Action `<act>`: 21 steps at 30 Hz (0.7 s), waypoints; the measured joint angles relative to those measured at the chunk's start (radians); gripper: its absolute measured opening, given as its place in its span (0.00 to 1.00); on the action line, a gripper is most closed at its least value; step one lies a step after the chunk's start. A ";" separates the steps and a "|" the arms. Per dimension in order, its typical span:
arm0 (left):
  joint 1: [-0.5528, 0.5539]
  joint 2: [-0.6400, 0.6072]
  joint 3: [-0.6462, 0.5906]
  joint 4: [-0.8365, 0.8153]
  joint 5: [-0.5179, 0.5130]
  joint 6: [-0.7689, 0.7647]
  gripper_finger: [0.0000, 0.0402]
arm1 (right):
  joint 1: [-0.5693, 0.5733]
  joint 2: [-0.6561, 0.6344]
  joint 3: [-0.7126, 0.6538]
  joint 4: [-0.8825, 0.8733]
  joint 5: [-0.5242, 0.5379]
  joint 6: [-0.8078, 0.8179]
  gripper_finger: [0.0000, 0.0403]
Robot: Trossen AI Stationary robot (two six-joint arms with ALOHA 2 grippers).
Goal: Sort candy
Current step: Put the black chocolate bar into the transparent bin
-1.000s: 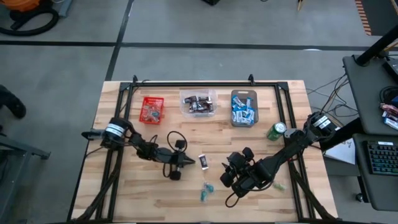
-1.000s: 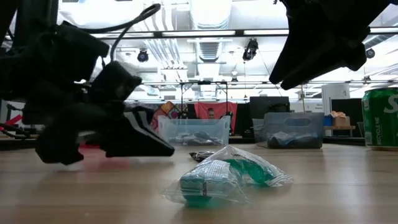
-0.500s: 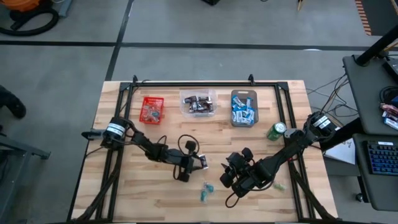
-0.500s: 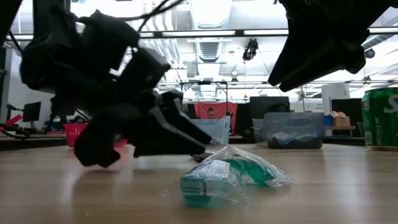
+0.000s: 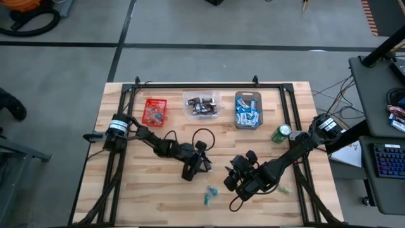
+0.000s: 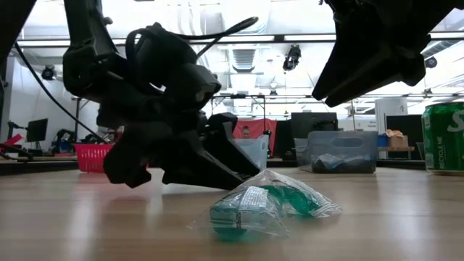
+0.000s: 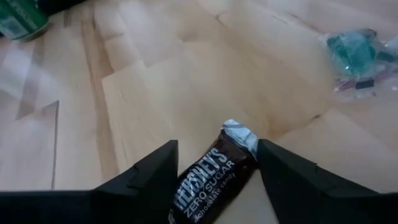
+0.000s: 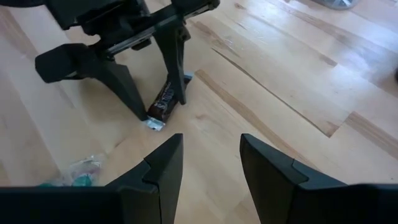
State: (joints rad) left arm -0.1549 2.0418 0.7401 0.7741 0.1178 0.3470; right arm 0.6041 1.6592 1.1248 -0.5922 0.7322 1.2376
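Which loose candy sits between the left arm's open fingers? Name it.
The dark brown chocolate bar; the teal-wrapped candies lie farther off, outside the left gripper.

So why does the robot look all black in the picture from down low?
In the low view, bright ceiling lights shine from behind, so the left hand and right arm are dark silhouettes. In the left wrist view, light falls from above, so the chocolate bar shows its letters, though the green candy looks blurry.
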 joint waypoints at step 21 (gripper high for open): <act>0.016 0.003 -0.016 0.017 0.024 0.017 0.02 | 0.000 0.000 0.000 0.002 -0.001 -0.007 0.37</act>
State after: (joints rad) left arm -0.1390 2.0445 0.7238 0.7906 0.1421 0.3636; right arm 0.6041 1.6592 1.1248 -0.5903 0.7311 1.2304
